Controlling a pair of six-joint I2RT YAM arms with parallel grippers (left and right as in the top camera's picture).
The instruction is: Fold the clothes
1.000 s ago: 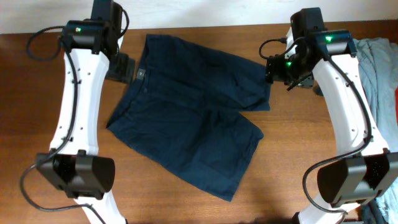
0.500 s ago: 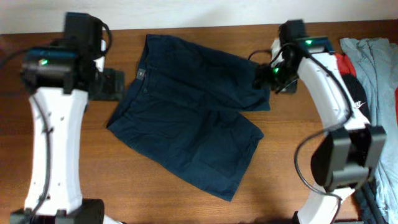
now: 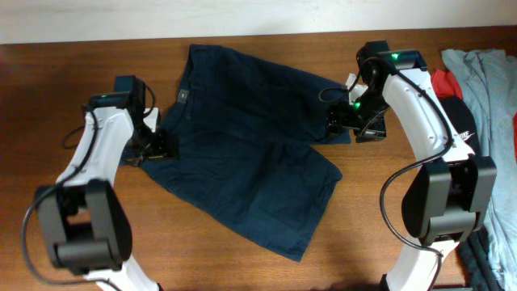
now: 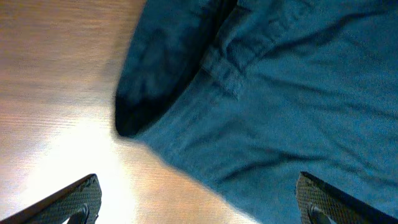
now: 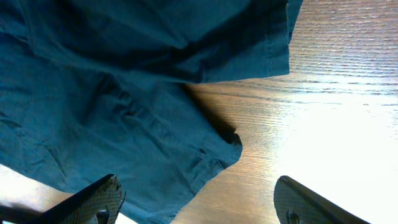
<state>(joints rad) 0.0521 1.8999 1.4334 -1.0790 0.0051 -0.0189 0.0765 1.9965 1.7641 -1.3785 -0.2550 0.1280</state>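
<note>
The clothes [image 3: 242, 153], a pair of dark navy shorts, lie spread flat across the middle of the wooden table, waistband toward the back left. My left gripper [image 3: 157, 147] hovers open at the shorts' left edge by the waistband. In the left wrist view its fingers [image 4: 81, 200] straddle the cloth's corner [image 4: 261, 112] and bare wood, and nothing is held. My right gripper [image 3: 338, 121] is open over the right leg's hem. The right wrist view shows that hem's corner [image 5: 205, 155] between the wide-apart fingers [image 5: 102, 198], which do not touch it.
A pile of other clothing lies at the table's right edge: a light grey shirt [image 3: 489, 89], a red piece [image 3: 440, 81] and a black garment with a white swoosh [image 3: 462, 133]. Bare wood [image 3: 65, 202] runs along the left and the front.
My left arm has swung from the back left corner down to the shorts' left waist edge. The right gripper has dropped slightly left over the leg hem, jaws a little wider.
</note>
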